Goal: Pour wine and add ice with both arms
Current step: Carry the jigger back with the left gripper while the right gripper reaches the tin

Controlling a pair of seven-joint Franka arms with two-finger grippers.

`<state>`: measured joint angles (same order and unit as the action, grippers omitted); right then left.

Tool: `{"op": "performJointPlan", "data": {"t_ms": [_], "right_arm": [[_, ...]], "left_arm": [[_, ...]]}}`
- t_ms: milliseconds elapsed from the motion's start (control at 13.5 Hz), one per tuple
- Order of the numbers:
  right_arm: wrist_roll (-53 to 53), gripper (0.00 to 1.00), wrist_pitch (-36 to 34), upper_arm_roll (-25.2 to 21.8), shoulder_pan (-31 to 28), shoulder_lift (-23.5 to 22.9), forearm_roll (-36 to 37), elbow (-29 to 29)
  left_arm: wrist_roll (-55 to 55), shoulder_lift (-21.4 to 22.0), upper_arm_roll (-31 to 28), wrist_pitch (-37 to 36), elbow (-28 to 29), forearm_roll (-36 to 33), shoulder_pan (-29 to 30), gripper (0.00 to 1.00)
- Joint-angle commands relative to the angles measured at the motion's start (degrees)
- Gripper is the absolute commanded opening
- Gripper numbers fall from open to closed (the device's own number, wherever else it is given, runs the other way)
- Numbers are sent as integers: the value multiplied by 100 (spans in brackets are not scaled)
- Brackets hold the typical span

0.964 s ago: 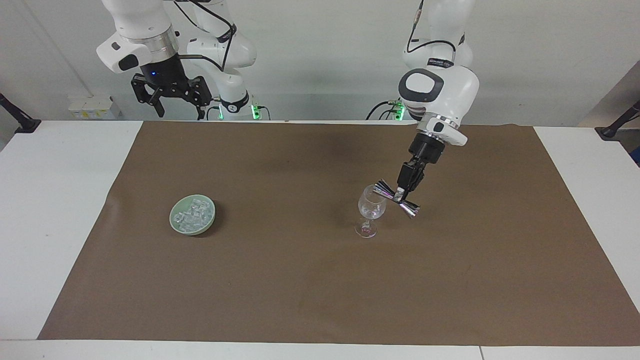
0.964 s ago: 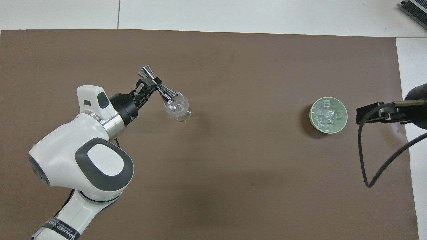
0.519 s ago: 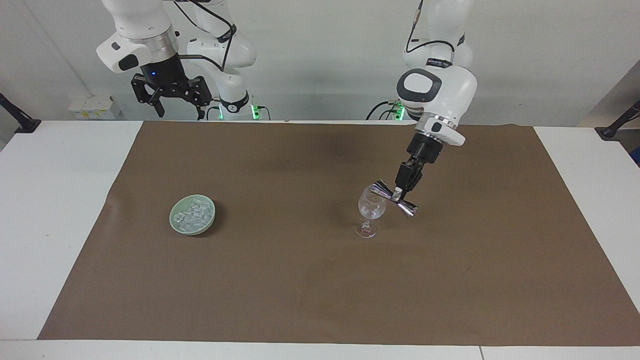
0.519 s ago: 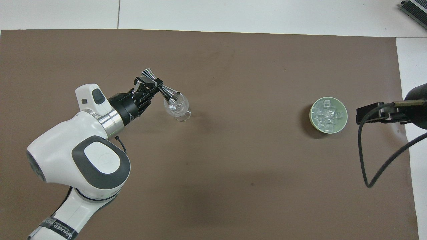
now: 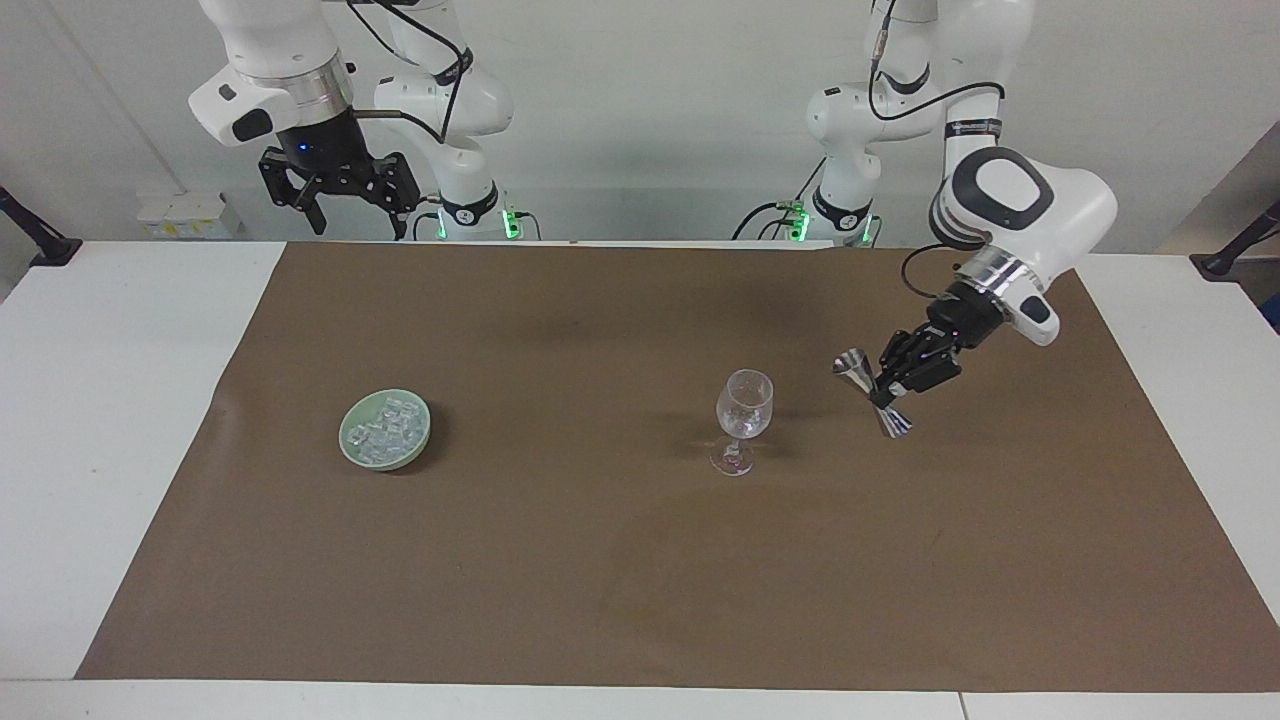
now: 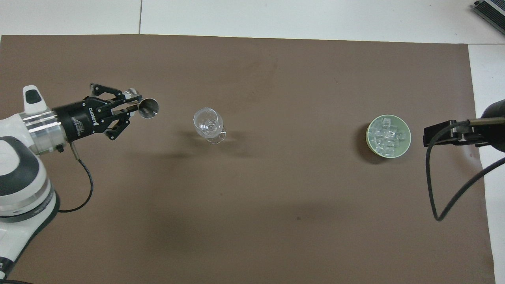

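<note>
A clear stemmed wine glass [image 5: 744,410] stands upright mid-mat; it also shows in the overhead view [image 6: 208,123]. My left gripper [image 5: 882,386] [image 6: 132,108] is shut on a silver double-cone jigger [image 5: 868,385] [image 6: 146,107]. It holds the jigger clearly tilted, mouth up, well above the mat beside the glass, toward the left arm's end. The ice [image 5: 385,428] [image 6: 388,136] lies heaped in a pale green bowl [image 5: 344,438] [image 6: 369,137] toward the right arm's end. My right gripper [image 5: 358,222] [image 6: 434,135] waits open and empty, raised by the table end beyond the bowl.
A brown mat [image 5: 600,560] covers most of the white table [image 5: 100,450]. A black cable [image 6: 432,189] hangs from the right arm beside the bowl. Black clamps [image 5: 35,240] stand at both table ends.
My left gripper has swung the jigger away from the glass rim toward the left arm's end and turned it from tipped over the glass to partly upright. The right arm barely moved.
</note>
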<state>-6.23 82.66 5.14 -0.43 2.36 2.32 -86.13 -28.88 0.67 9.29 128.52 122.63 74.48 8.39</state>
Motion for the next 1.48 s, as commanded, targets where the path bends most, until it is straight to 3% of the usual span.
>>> {"op": "performJointPlan", "data": {"t_ms": [0, 222, 667, 890, 1112, 1261, 1409], "right_arm": [[175, 100, 75, 5, -80, 133, -136, -167], [158, 100, 145, -4, -106, 133, -136, -176], [403, 100, 759, -13, -326, 230, -136, -684], [403, 100, 1513, -13, -387, 370, -136, -1403], [412, 100, 2717, -48, -431, 669, -127, -2580], [604, 100, 3009, -48, -571, 486, -127, -2864], [650, 100, 3780, -48, -581, 371, -109, -3258]], "left_arm": [[-232, -451, 64, -1517, -107, 58, 1126, 0], [-337, -1444, 56, -2803, -642, 14, 2042, 0], [-584, -2543, 38, -3701, -1399, -505, 2641, 0], [-584, -2957, 38, -3922, -1697, -733, 2738, 0], [-592, -3151, 38, -4001, -1760, -751, 2738, 0], [-592, -3213, 38, -4002, -1751, -751, 2738, 0], [-592, -3301, 38, -4028, -1760, -751, 2738, 0]]}}
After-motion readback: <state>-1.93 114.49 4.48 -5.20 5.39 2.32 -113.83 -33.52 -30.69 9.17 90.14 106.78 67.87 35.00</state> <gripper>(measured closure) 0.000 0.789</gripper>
